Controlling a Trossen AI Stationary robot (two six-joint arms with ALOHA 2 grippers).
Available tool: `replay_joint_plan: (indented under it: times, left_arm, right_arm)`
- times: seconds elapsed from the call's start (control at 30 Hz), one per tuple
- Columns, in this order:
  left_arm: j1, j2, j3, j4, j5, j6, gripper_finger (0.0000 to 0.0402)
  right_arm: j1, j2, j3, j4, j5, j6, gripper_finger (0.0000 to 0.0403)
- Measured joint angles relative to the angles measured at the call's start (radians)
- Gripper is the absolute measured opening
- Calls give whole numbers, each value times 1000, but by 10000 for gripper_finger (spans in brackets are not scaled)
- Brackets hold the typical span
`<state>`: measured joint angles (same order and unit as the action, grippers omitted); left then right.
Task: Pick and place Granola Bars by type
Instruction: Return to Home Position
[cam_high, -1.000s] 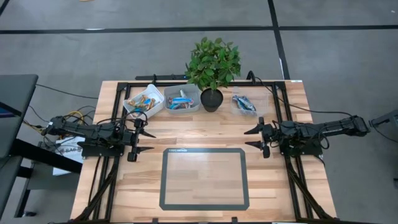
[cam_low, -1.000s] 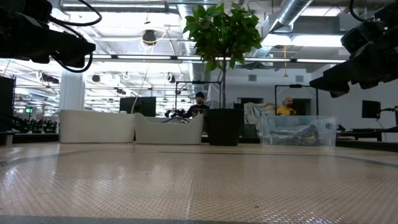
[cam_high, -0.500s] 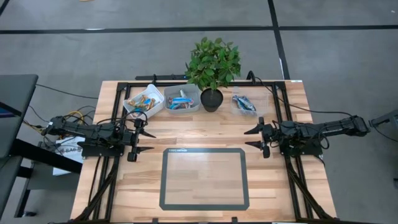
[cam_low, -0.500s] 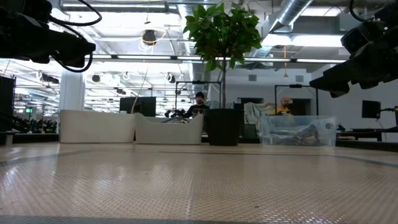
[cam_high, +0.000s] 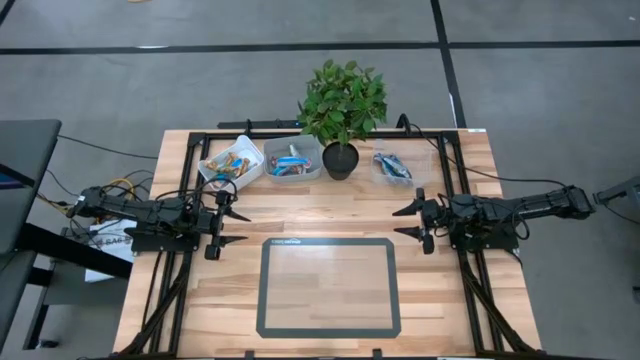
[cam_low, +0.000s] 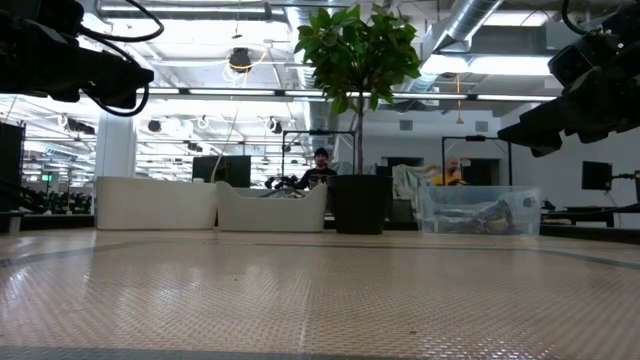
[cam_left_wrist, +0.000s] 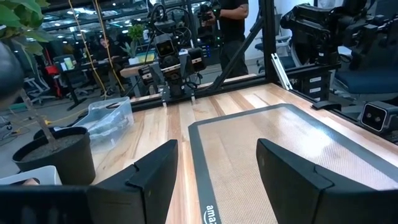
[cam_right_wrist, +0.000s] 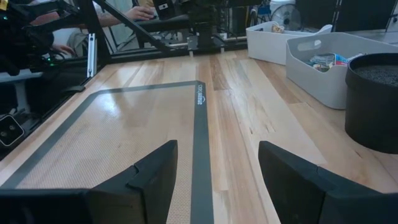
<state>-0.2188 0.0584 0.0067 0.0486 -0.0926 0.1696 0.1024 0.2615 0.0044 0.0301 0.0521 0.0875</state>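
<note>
Granola bars (cam_high: 232, 158) all sit in bins (cam_high: 283, 142); likely light, crinkly, slippery; you'd pinch mid-wrapper; left gripper (cam_high: 244, 227), right gripper (cam_high: 397, 222) part open, empty.

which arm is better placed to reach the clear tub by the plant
Right. The open right hand is on the clear tub's side of the potted plant; the left hand is opposite.

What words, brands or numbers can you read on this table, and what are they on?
"am", rest cut off: white print on the border of the dark-bordered translucent mat.
Same print, right wrist view: too blurred.
Print on the foil-wrapped granola bars: too small to read.
</note>
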Motion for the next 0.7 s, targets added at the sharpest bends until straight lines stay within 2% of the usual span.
replay_joint_plan:
  times: [0.7]
  left_arm:
    - [0,0,0,0,0,5,212]
  right_arm:
    - [0,0,0,0,0,0,219]
